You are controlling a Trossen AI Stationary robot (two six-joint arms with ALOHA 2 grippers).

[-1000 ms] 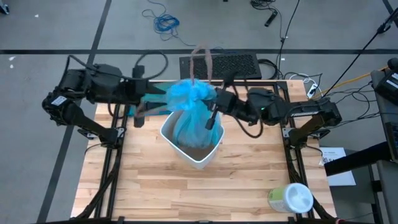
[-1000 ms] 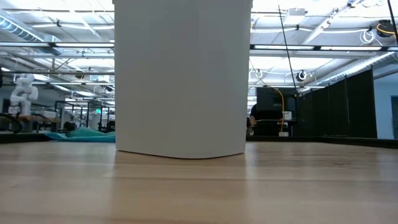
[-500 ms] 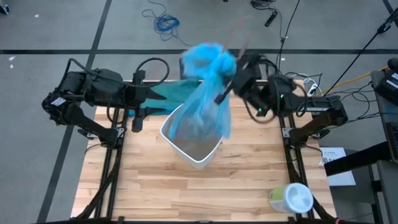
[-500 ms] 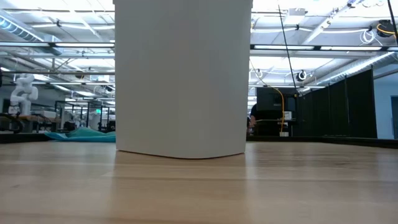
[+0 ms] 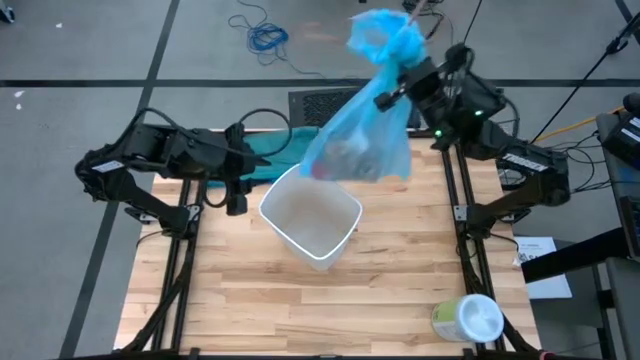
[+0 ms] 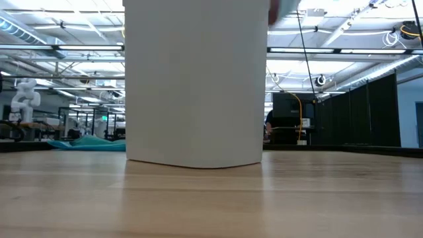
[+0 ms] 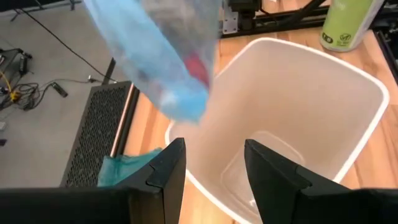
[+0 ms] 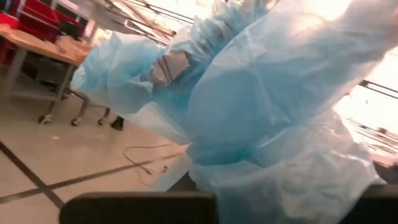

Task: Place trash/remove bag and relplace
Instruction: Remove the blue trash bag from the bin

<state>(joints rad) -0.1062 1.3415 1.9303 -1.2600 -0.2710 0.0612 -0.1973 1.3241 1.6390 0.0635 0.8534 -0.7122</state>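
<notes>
The light-blue bag (image 5: 362, 135) hangs in the air over the white bin's far right side, with dark trash and something red (image 7: 198, 65) showing through it. My right gripper (image 5: 396, 82) is shut on it beneath the bunched top (image 5: 385, 35). The bag (image 8: 267, 124) fills the right wrist view and hides the fingers. The white bin (image 5: 345, 228) stands open on the table with no liner in it. My left gripper (image 7: 214, 165) is open at the bin's left rim (image 7: 186, 177), nothing between its fingers. My right gripper holds the bag's gathered neck (image 5: 392, 72), just below the bunched top, coming at it from the table's far right. The plastic itself hides how the fingers sit. The bag hangs slack below the hold, lifted clear of the bin and tilted toward it.
A darker teal bag (image 5: 272, 150) lies on the table's far left part, beside my left gripper. A white-and-green wipes tub (image 5: 468, 318) stands at the near right corner. A black grille (image 5: 330, 103) and cables lie on the floor beyond the far edge.
My right gripper has swung up and toward the table's far right corner, tipping upward, and has drawn the bag up out of the bin. The bag now hangs clear of the rim. My left gripper has sunk slightly toward the bin's left rim.
</notes>
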